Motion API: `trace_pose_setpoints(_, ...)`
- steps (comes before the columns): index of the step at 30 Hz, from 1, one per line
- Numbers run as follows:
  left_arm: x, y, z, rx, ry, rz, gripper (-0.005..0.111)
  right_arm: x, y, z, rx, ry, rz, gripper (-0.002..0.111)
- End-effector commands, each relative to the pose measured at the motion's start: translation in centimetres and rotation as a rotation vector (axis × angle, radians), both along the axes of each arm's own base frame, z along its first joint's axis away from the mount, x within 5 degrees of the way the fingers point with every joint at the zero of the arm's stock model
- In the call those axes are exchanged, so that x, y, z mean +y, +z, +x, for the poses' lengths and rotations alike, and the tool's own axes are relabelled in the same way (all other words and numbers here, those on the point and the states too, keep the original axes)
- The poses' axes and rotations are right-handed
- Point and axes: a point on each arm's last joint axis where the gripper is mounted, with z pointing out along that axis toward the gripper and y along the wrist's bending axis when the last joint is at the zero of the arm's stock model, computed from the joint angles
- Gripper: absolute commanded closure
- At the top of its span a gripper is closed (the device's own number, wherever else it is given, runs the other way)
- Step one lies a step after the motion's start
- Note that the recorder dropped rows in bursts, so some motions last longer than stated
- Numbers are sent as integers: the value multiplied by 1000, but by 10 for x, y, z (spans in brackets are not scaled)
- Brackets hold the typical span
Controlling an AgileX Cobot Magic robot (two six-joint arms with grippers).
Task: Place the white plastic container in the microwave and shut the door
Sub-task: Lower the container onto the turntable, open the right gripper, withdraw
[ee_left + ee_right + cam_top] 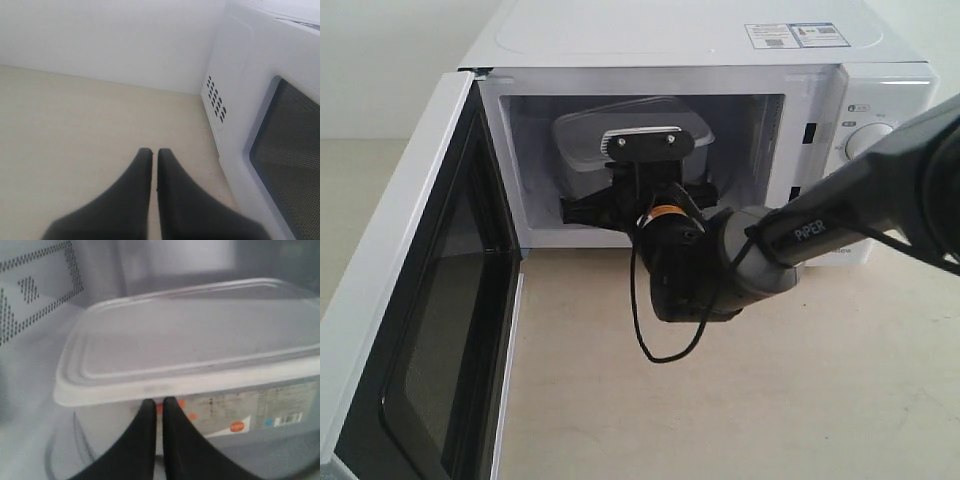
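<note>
Right hand (pixel 156 406) is pinched shut on nothing, tips right at the white plastic container (pixel 200 340), which already sits inside the microwave (pixel 670 35). Left hand (pixel 151 153) is clenched too, outside. The door (pixel 450 320) hangs wide open, so backing out and shutting it are what's left.

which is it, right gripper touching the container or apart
Cannot tell. In the right wrist view the right gripper ends at the white plastic container, neither gap nor contact plain; the exterior view hides the tips.
</note>
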Motion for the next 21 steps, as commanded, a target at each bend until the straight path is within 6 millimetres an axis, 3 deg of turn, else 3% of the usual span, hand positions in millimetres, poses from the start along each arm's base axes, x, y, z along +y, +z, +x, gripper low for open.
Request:
trace_pose_setpoints(1,0,-1,0,-5,2,-3,102,2,5,15,1,2,1,107)
trace_pose_setpoints(6,0,-1,0,-5,2,-3,102,2,8,12,10,9,2,107)
trace_pose_setpoints(10,0,-1,0,-5,2,-3,102,0,19,-1,17,26,0,107)
trace_pose_setpoints(14,0,-1,0,-5,2,-3,102,-4,32,-27,32,45,3,107)
trace_pose_setpoints(21,0,-1,0,-5,2,-3,102,-27,37,-87,113,72,-23,107)
